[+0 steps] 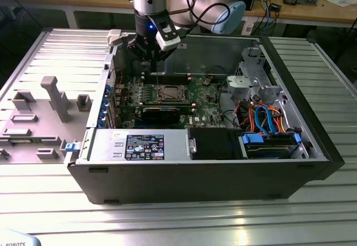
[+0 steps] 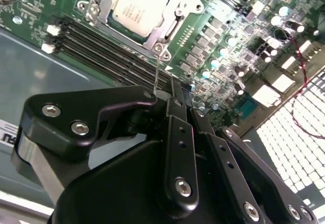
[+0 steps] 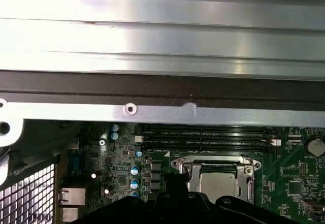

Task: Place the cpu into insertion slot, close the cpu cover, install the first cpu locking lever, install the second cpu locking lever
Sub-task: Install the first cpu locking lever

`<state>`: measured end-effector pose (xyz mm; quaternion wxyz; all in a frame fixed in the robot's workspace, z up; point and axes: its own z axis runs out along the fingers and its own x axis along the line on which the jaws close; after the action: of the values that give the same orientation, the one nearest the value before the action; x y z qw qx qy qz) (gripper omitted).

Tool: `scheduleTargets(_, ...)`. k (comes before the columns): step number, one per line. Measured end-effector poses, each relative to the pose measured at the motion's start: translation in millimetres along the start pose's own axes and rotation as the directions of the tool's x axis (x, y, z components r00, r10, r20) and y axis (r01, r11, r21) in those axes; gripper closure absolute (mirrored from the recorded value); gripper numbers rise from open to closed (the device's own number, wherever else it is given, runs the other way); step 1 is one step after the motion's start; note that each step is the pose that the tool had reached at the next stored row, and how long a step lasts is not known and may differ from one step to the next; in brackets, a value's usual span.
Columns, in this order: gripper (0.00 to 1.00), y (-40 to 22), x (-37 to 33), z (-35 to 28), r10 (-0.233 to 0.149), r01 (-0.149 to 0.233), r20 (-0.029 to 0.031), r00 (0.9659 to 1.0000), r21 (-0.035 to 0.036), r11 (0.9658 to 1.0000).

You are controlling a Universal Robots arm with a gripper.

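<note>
We see an open computer case (image 1: 312, 145) lying on a ribbed metal tabletop (image 1: 167, 223), with the green board (image 1: 206, 107) flat inside it. The arm reaches down into the case from the far side, and its pincer (image 1: 146, 62) hangs just above the board, close to the socket.

The cpu (image 2: 138, 6) already sits in the slot (image 2: 109, 31); its silver-grey top shows square and level in both wrist views. The cover (image 2: 170, 23) lies down flat around it, its window framing the chip.

In the second wrist view, a thin wire lever (image 2: 156, 76) rises from the socket's corner up to the pincer's tips (image 2: 170, 94). The black fingers (image 2: 177, 132) look drawn together there, so we judge the pincer is clenched on the lever, though the contact itself is partly hidden.

We judge the step in hand to be seating a locking lever. To do it well, we would keep the grip near the lever's free end, swing it in its own arc without twisting, and press it sideways under its hook, keeping the pincer clear of the memory slots (image 2: 96, 43) beside the socket.
</note>
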<state>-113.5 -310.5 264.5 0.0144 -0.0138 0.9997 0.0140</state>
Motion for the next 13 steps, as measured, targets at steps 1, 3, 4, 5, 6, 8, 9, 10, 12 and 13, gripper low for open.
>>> scheduleTargets(1,0.89,0.1,-1.8,0.1,0.0,0.0,0.0,1.0,0.0,1.0)
scheduleTargets(3,0.89,0.2,-6.6,0.7,0.0,0.0,0.0001,1.0,0.0004,1.0)
scheduleTargets(4,0.89,0.3,-8.5,1.1,0.0,0.0,-0.0001,1.0,0.0008,1.0)
scheduleTargets(5,0.89,0.3,-10.8,1.6,0.0,0.0,0.0,1.0,0.0015,1.0)
scheduleTargets(6,0.89,0.4,-13.2,2.2,0.0,0.0,-0.0001,1.0,0.0025,1.0)
scheduleTargets(8,0.89,0.3,-15.6,3.4,0.0,0.0,-0.0001,1.0,0.0056,1.0)
scheduleTargets(9,0.89,0.2,-17.3,4.1,0.0,0.0,-0.0001,1.0,0.0068,1.0)
scheduleTargets(10,0.89,0.2,-17.9,4.6,0.0,0.0,-0.0001,1.0,0.0069,1.0)
scheduleTargets(12,0.89,0.1,-17.9,5.7,0.0,0.0,-0.0003,1.0,0.0072,1.0)
scheduleTargets(13,0.89,0.1,-17.9,6.0,0.001,-0.001,-0.0002,1.0,0.007,1.0)
